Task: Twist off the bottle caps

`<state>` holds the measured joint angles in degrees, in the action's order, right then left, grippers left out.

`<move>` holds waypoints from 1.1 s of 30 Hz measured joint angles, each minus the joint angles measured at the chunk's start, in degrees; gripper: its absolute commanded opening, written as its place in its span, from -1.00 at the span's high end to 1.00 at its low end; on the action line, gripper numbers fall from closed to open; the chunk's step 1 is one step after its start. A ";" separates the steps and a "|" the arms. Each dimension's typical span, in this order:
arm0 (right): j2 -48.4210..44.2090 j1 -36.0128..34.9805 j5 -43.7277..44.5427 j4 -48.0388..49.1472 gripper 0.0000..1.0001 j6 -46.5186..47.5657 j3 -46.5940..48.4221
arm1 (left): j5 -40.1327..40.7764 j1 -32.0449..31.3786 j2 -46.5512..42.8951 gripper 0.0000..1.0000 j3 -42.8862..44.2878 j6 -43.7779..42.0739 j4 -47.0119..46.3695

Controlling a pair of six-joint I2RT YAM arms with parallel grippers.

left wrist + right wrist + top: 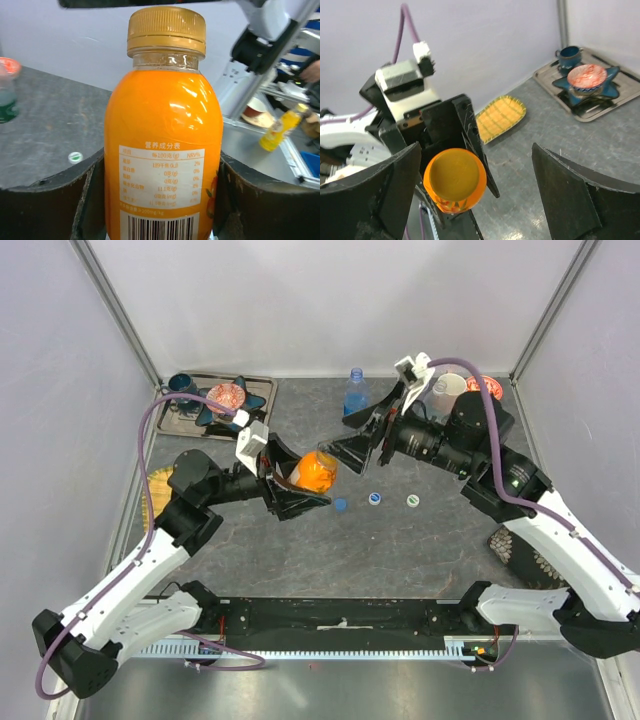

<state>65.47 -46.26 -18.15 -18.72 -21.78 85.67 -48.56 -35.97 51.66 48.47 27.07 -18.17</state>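
Note:
The bottle of orange liquid [316, 472] is held off the table, tipped so its yellow cap [166, 31] points to the right. My left gripper [310, 482] is shut on the bottle's body, with one jaw on each side of the label [162, 200]. My right gripper [345, 437] stands wide open just in front of the cap [454, 173]. The cap lies close to the left finger [375, 195], which does not touch it. The blue-tinted bottle [355, 392] stands upright at the back of the table.
Three loose caps [374, 498] lie on the table right of the orange bottle. A tray [262, 390] with a blue cup [182, 385] and a red bowl [226, 397] sits back left. A yellow woven plate [160, 483] lies left. Cups [447, 390] stand back right.

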 measured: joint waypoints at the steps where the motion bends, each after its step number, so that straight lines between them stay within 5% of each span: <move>1: 0.31 -0.02 1.53 -0.42 -0.96 -0.57 1.14 | 1.44 -0.04 -0.26 0.36 0.33 -1.36 1.20; 16: 7.04 -0.11 8.20 -2.01 -0.76 -12.66 5.18 | 40.11 -13.27 -3.74 0.32 0.90 -21.64 11.78; 33: 7.34 -0.68 9.53 -1.03 -0.11 -15.15 1.55 | 52.46 -15.26 -3.32 0.33 0.87 -26.51 12.59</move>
<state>72.82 -46.94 -8.62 -19.75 -36.93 87.22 3.90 -51.22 48.34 49.34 0.56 -5.58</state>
